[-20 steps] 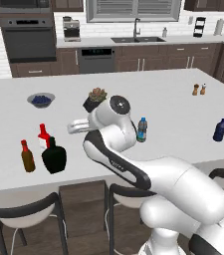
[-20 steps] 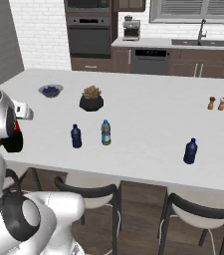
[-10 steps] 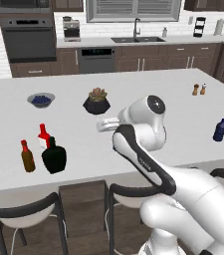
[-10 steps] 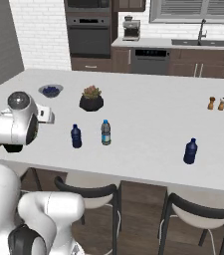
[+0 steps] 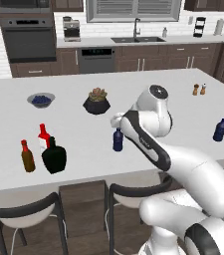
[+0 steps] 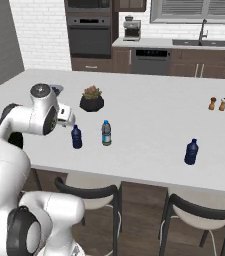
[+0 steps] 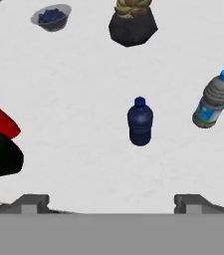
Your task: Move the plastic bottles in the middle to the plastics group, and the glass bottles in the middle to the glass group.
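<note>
I am looking over a broad, smooth white tabletop (image 5: pixel 14 124), matte and flat. The bulkiest bottle, the squat glossy black flask (image 5: pixel 54 157) with its short neck, is standing at the left end, just beside the slim red bottle (image 5: pixel 44 138) with a white label and the slim brown bottle (image 5: pixel 27 156) with a red cap; whether they are touching I cannot tell.

A faceted dark planter (image 6: pixel 91 102) holding a spiky succulent is sitting farther back, and a shallow grey bowl (image 5: pixel 41 99) of dark blue berries is lying off to its left.

My hand (image 7: pixel 111 201) is hovering above the middle of the tabletop with its two dark fingertips (image 7: pixel 31 201) spread wide, holding nothing.

Directly ahead of it the opaque navy bottle (image 7: pixel 140 122), round-shouldered and narrow-necked, is standing upright. Just beside it the clear ribbed bottle (image 7: pixel 214 99) with a blue cap and blue label is also standing upright, apart from the navy one.

A second navy bottle (image 6: pixel 191 151) is standing alone toward the right end, well apart from the rest. Two small shakers (image 6: pixel 217 103) are standing together near the far right.
</note>
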Tool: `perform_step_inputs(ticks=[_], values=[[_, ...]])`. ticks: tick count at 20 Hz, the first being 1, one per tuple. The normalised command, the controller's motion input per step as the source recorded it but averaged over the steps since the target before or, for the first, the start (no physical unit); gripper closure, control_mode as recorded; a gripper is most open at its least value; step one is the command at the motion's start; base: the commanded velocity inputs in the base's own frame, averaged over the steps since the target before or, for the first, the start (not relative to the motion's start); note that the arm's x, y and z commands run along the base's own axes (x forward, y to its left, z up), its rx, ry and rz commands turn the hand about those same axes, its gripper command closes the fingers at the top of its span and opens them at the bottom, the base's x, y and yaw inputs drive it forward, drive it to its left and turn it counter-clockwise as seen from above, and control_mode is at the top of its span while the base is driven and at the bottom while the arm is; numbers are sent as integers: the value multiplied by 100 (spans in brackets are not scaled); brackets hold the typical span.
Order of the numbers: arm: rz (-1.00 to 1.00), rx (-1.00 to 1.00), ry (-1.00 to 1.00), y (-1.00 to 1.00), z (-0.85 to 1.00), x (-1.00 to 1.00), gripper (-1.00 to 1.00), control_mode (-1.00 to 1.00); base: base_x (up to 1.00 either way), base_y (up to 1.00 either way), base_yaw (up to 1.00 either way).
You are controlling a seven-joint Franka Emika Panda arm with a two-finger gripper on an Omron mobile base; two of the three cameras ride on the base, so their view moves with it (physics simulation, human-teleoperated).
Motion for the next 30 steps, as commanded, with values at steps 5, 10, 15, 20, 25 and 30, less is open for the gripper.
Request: perform_step_inputs(ticks=[5,10,15,20,25,30], values=[[-15,-7,39,-16,0,60,-100,-100,0,0,0],[0,-9,8,-1,-33,27,-100,-100,0,0,0],[0,-4,3,-2,-40,43,-100,-100,0,0,0],[0,-2,0,-2,-41,37,-100,-100,0,0,0],[0,0,1,-3,-46,32,-100,-100,0,0,0],[0,1,0,0,-40,35,-100,-100,0,0,0]])
